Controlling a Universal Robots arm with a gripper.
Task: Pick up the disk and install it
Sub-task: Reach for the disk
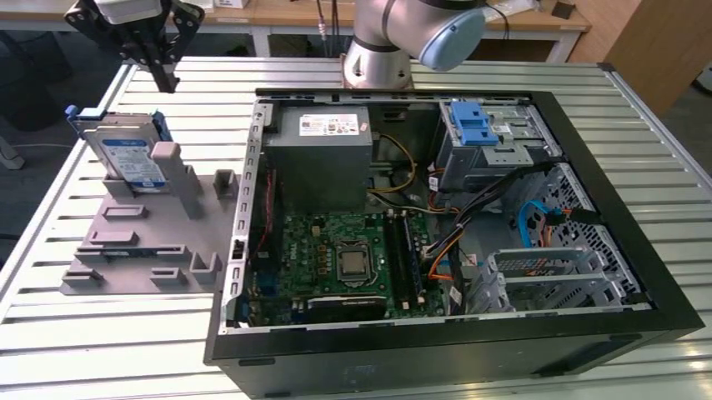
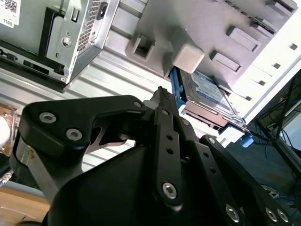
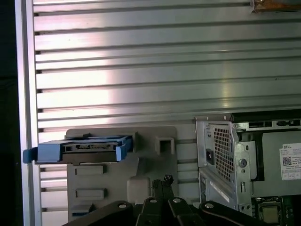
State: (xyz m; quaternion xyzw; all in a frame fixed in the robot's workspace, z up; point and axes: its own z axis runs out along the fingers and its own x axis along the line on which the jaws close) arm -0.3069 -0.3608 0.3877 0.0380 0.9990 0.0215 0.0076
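The disk (image 1: 125, 154), silver with a blue-and-white label and a blue frame, stands on edge in a grey slotted holder (image 1: 145, 242) at the exterior view's left. My gripper (image 1: 167, 82) hangs above and just behind it, fingers together and holding nothing. In the second wrist view the fingertips (image 2: 162, 94) point toward the disk (image 2: 207, 92), which leans against a grey post of the holder (image 2: 188, 54). In the first wrist view the disk (image 3: 87, 149) shows edge-on ahead of my gripper (image 3: 163, 181).
An open black computer case (image 1: 623, 333) lies on the slatted metal table (image 1: 67, 333), with a grey power supply box (image 1: 323, 158), a motherboard (image 1: 345, 254) and a drive bay with a light-blue latch (image 1: 476, 125). The arm's base (image 1: 378, 62) stands behind the case.
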